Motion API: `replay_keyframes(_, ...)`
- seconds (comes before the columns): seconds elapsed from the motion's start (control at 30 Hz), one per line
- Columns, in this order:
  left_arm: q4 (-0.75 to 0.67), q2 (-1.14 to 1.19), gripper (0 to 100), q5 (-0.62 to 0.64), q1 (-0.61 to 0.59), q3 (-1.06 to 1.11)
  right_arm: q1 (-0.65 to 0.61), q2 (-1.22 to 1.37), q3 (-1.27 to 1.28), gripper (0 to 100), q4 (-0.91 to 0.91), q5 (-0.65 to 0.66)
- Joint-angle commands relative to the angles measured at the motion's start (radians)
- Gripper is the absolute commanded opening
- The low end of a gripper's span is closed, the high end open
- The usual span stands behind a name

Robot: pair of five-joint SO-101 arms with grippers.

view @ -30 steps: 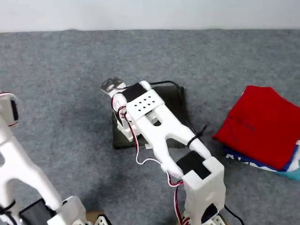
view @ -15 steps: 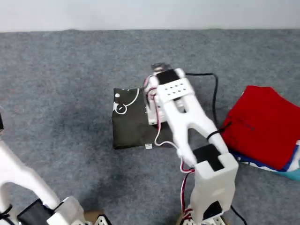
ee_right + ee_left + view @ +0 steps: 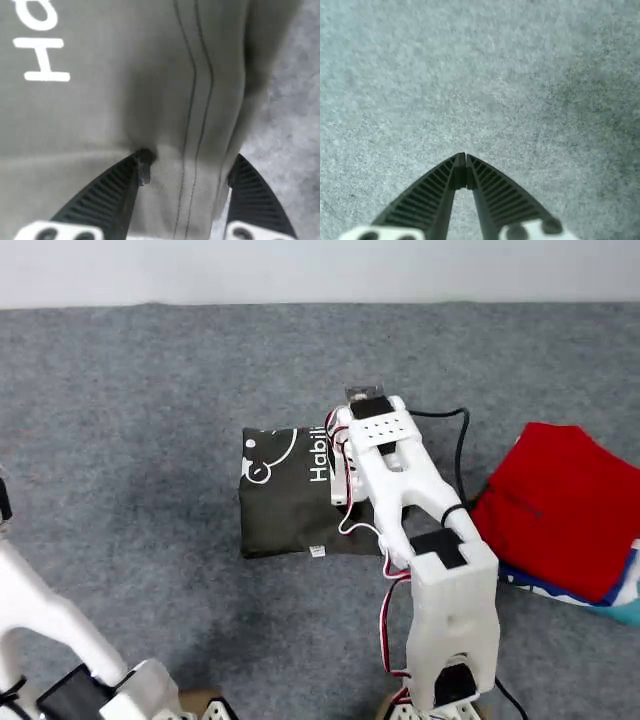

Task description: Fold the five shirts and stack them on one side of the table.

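A folded dark olive shirt [image 3: 285, 505] with white print lies mid-table on the grey carpet. My right gripper [image 3: 360, 405] hangs over the shirt's right edge. In the right wrist view this gripper [image 3: 187, 167] is open, its two fingers wide apart with the olive shirt [image 3: 150, 75] and its stitched seam between them. My left gripper [image 3: 465, 170] is shut on nothing above bare carpet, and the left arm [image 3: 45, 620] stands at the near left edge. A folded red shirt [image 3: 565, 505] tops a stack at the right.
Blue and teal shirts [image 3: 610, 598] peek out under the red one near the table's right edge. The right arm's black cable [image 3: 462, 435] loops between the olive shirt and the stack. Grey carpet [image 3: 130, 400] stretches open to the left and far side.
My right arm has swung from the olive shirt's far left corner across to its right side, uncovering the white print. The left arm has drawn back toward the left edge.
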Motion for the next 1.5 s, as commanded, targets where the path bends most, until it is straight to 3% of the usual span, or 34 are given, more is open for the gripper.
replay_keyframes(0.0,0.017,-0.029,1,-0.011,0.0,0.012,0.01,0.035,-0.077,26.2,-0.058,-0.005)
replay_keyframes(0.2,0.017,-0.029,1,-0.011,0.002,0.018,-0.002,0.113,-0.077,25.0,-0.048,-0.005)
replay_keyframes(0.37,0.017,-0.029,1,-0.011,0.002,0.018,0.004,0.111,-0.086,0.0,-0.018,0.055)
replay_keyframes(0.43,0.017,-0.029,1,-0.011,0.002,0.018,0.004,0.113,-0.091,3.9,0.015,0.118)
replay_keyframes(0.6,0.003,-0.029,1,-0.011,0.002,0.018,0.027,0.099,-0.089,0.9,0.028,0.267)
replay_keyframes(0.77,0.003,-0.029,1,-0.011,0.002,0.018,0.16,0.019,-0.094,0.9,0.019,0.522)
replay_keyframes(0.97,0.002,-0.029,1,-0.011,0.003,0.018,0.331,-0.073,-0.155,0.9,-0.122,1.115)
replay_keyframes(1.1,0.002,-0.029,1,-0.011,0.003,0.018,0.343,-0.073,-0.186,0.9,-0.286,1.327)
replay_keyframes(1.27,0.002,-0.029,1,-0.011,0.003,0.018,0.268,-0.044,-0.184,0.9,-0.403,1.393)
replay_keyframes(1.47,0.002,-0.029,1,-0.011,0.003,0.018,0.249,0.042,-0.196,4.1,-0.479,1.304)
